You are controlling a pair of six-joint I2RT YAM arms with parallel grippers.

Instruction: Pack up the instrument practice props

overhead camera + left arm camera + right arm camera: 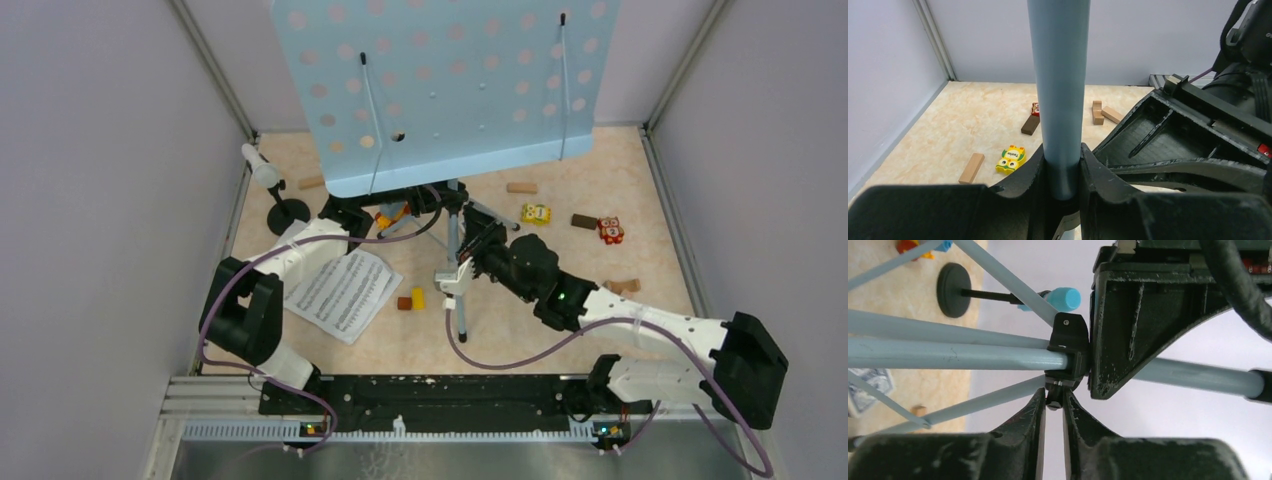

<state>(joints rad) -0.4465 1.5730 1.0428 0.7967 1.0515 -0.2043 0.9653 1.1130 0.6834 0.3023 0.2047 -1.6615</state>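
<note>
Left gripper [1061, 167], closed around the music stand pole [1058, 75], should hold it upright while right gripper [1053, 400], nearly shut, pinches the black collar's knob from the side.

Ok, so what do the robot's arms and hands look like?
Both arms, the left arm and the right arm, have white tube sections joined by chunky black blocks. A thin purple cable loops along each one. The right arm shows a tiny green light. The left hand and right hand are black, ribbed plastic with two scuffed fingers each.
</note>
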